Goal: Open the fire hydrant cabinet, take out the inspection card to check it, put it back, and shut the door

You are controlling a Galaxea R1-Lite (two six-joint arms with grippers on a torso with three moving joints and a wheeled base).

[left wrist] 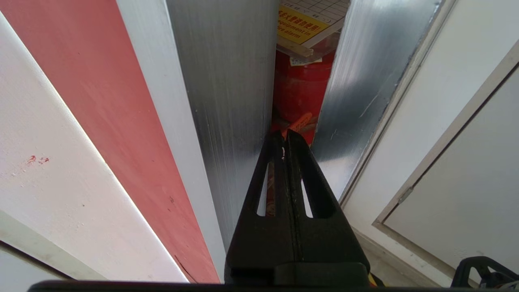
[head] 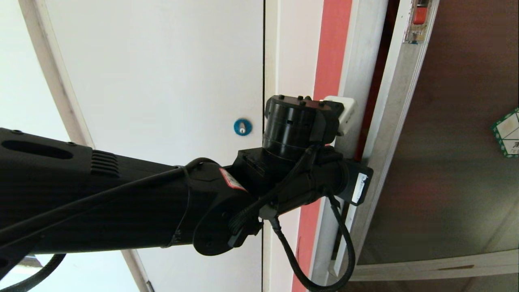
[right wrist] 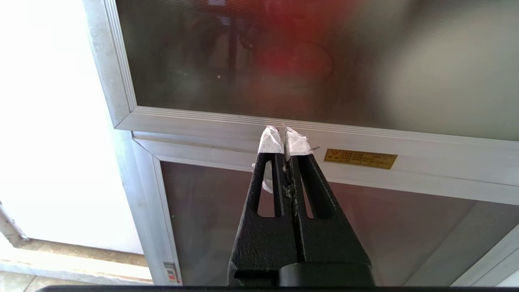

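The left gripper (left wrist: 286,136), fingers pressed together and empty, is wedged into the gap between the fire hydrant cabinet (left wrist: 227,81) and the door (left wrist: 361,73), and should lever rightward steadily to widen it toward the inspection card (left wrist: 308,20) deep inside.

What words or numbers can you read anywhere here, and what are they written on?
"equipment in" and "alarm": partly cut-off English on the yellow label inside the fire hydrant cabinet; the Chinese line above is too blurred to read.
Inspection card grid: no writing legible.
Gold plate on the lower frame: too small.
Hexagonal sticker on the door: unreadable.
White label and red label on the left arm: too small.
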